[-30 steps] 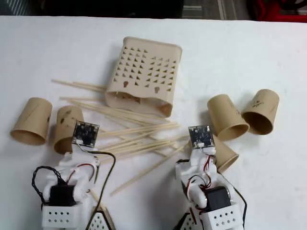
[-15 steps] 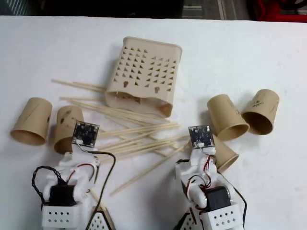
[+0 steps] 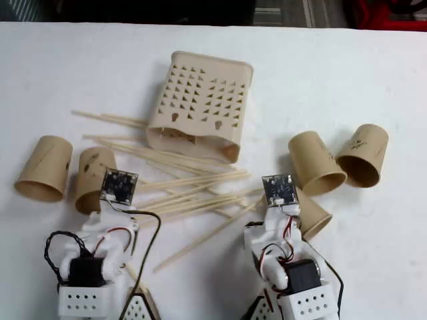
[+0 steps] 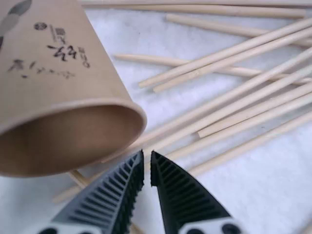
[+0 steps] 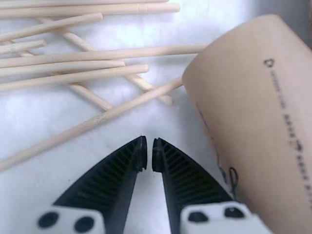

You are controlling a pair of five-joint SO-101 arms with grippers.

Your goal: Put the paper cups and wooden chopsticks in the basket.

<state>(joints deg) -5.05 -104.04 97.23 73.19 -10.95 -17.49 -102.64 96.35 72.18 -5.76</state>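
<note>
comparing with the two earlier high shots: nothing differs. both arms hold the same pose, and every cup and stick lies where it was.

left gripper [image 4: 146, 163]: jaws closed to a hairline gap, nothing between them. the tips hang low over the white table [image 3: 347, 80], just beside the rim of the inner left cup [image 4: 63, 102]. that cup lies on its side with its mouth toward the gripper. a couple of sticks run under its rim.

right gripper [image 5: 149, 155]: same story, jaws drawn together and holding nothing. the tips sit just beside the near right cup [image 5: 248, 112], which lies on its side. one stick ends against that cup's wall.

layout from the high view:
- basket [image 3: 200, 107] lies tipped on its side at centre, perforated wall up, mouth toward the arms. can't tell whether anything is inside it.
- wooden chopsticks [image 3: 180, 190] are scattered loose on the table in a fan between the two arms, from the left of the basket down past its mouth. some reach up to the mouth edge, and i can't tell if any go in.
- outer left cup [image 3: 43, 169] is on its side, just beside the inner left one.
- middle right cup [image 3: 315, 163] and outer right cup [image 3: 363, 155] are on their sides, touching or nearly so, to the right of the basket.
- the near right cup is partly hidden under the right arm [image 3: 287, 267].
- left arm [image 3: 87, 267] is at the near edge, its wrist over the inner left cup.

all five cups are outside the basket.
</note>
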